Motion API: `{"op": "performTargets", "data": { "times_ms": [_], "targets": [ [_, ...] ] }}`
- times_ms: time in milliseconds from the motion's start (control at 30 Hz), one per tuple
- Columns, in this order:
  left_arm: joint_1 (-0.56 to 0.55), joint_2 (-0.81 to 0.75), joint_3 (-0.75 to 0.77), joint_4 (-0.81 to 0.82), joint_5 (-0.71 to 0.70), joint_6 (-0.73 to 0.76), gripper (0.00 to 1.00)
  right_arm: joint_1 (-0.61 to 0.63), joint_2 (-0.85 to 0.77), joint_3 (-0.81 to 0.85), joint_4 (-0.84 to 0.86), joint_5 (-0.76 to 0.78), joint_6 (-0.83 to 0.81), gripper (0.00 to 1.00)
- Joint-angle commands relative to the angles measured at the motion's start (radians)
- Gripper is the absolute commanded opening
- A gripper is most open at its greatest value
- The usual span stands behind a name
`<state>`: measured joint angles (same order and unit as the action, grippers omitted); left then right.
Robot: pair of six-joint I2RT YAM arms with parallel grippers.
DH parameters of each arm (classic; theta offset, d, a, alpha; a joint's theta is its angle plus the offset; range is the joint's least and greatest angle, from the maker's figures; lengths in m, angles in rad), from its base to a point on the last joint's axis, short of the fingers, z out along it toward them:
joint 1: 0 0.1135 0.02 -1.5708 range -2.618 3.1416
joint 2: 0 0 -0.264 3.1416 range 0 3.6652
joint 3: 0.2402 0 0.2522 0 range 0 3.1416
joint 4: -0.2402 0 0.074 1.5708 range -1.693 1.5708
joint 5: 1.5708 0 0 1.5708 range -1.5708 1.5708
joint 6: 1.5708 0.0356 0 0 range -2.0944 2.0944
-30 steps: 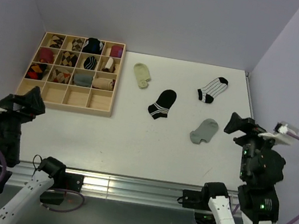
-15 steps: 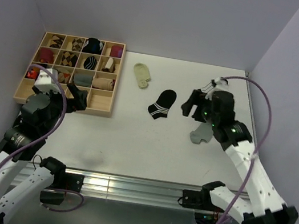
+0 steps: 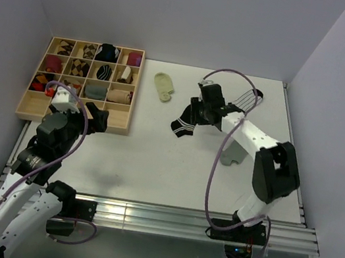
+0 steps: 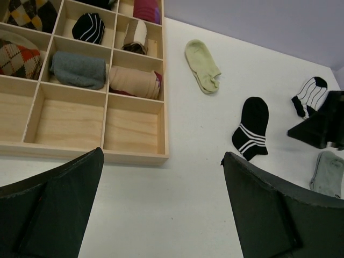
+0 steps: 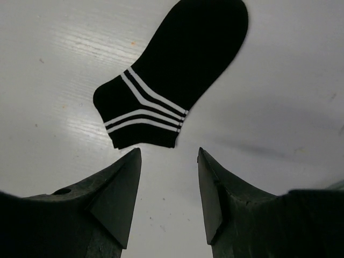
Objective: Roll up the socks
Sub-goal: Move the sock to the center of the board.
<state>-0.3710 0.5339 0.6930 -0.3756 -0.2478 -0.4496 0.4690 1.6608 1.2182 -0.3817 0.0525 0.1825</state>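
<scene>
A black sock with white stripes (image 3: 181, 128) lies flat mid-table; in the right wrist view it (image 5: 177, 70) lies just ahead of the fingertips. My right gripper (image 3: 190, 117) is open and empty, hovering close over the sock's cuff end (image 5: 169, 153). My left gripper (image 3: 96, 116) is open and empty, above the table by the tray's near right corner (image 4: 161, 156). A pale green sock (image 3: 163, 86), a white striped sock with black toe (image 3: 250, 100) and a grey sock (image 3: 231, 154) lie loose on the table.
A wooden compartment tray (image 3: 74, 120) stands at the far left, with several rolled socks in its upper rows and bare lower cells (image 4: 134, 157). Walls close the back and both sides. The right arm's cable (image 3: 215, 170) loops over the table.
Both arms have swung out from the near edge. The right gripper has crossed left to the black sock. The left gripper has moved a little right along the tray's front.
</scene>
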Motion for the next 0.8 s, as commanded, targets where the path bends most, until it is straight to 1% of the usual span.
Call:
{"op": "performTargets", "data": {
  "times_ms": [0, 167, 300, 433, 600, 700, 733, 767],
  "targets": [
    [0.001, -0.011, 0.0, 0.067, 0.008, 0.017, 0.99, 0.01, 0.094, 0.093, 0.059, -0.028, -0.054, 0.54],
    [0.018, -0.008, -0.004, 0.075, 0.022, 0.026, 0.99, 0.033, 0.265, 0.211, 0.024, -0.016, -0.058, 0.53],
    [0.04, -0.006, -0.01, 0.086, 0.062, 0.023, 0.99, 0.049, 0.342, 0.247, -0.005, 0.006, -0.035, 0.52],
    [0.057, -0.008, -0.009, 0.087, 0.079, 0.023, 0.99, 0.069, 0.363, 0.196, -0.009, 0.058, 0.009, 0.51],
    [0.057, -0.017, -0.012, 0.09, 0.082, 0.023, 0.99, 0.115, 0.341, 0.09, -0.028, 0.132, 0.145, 0.5],
    [0.058, -0.022, -0.012, 0.087, 0.079, 0.022, 0.99, 0.16, 0.317, 0.029, -0.061, 0.13, 0.274, 0.5],
    [0.058, -0.025, -0.01, 0.086, 0.079, 0.022, 1.0, 0.189, 0.312, 0.021, -0.106, 0.139, 0.347, 0.5],
    [0.058, -0.026, -0.012, 0.086, 0.079, 0.02, 0.99, 0.207, 0.303, 0.012, -0.127, 0.153, 0.38, 0.5]
  ]
}}
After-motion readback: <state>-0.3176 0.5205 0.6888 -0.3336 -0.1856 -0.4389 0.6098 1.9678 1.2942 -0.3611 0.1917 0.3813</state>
